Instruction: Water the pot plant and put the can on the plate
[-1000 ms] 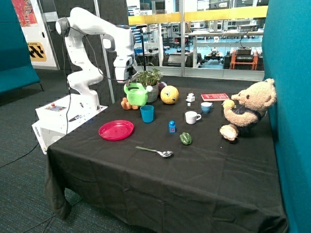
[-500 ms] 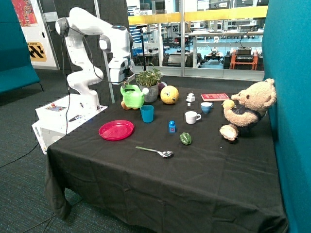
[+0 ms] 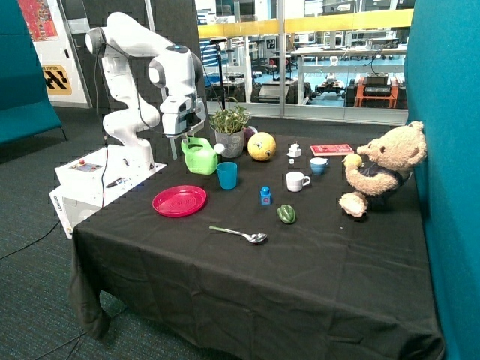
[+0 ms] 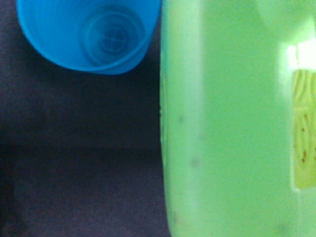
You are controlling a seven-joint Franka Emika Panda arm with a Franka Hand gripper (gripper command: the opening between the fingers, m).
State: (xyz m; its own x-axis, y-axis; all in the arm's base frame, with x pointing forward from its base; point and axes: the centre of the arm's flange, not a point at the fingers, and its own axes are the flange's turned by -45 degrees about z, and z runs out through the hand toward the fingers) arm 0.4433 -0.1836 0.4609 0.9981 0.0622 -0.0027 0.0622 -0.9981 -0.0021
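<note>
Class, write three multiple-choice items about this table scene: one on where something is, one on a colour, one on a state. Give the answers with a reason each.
1. Where does the spoon lie?
A. on the bare cloth nearer the front edge than the plate
B. in the blue cup
C. on the plate

2. What colour is the plate?
A. yellow
B. pink-red
C. white

3. What is the state of the can?
A. lying on the plate
B. standing on the cloth by the teddy
C. held off the table under the hand

Answers: 1 A, the spoon rests alone on the cloth. 2 B, the plate is pink-red. 3 C, the can hangs at the hand beside the pot plant, and the plate is bare.
</note>
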